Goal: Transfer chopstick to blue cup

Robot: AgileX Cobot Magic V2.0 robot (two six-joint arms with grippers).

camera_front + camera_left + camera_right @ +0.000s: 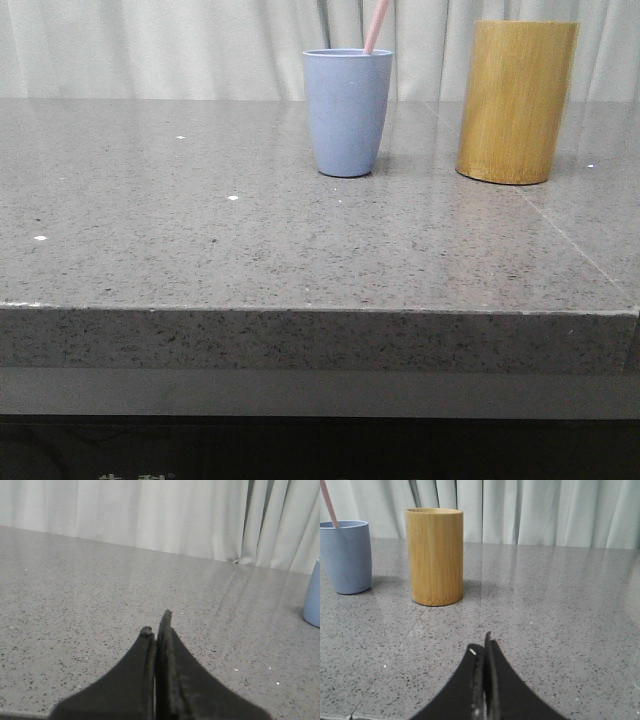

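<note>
Already the chopstick [376,26] stands in the blue cup [347,112], its pink top leaning over the rim. Just beside the cup on the grey speckled surface [250,240] sits a bamboo cylinder [515,102]. Left tool [156,630] and right tool [481,647] are both pressed closed, gripping nothing, low over the stone.

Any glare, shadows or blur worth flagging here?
Front view: sharp, even light, faint shadow under the blue cup. Right wrist view: soft reflections on the table, bamboo holder shadowed behind it. Left wrist view: left gripper close and slightly soft.
</note>
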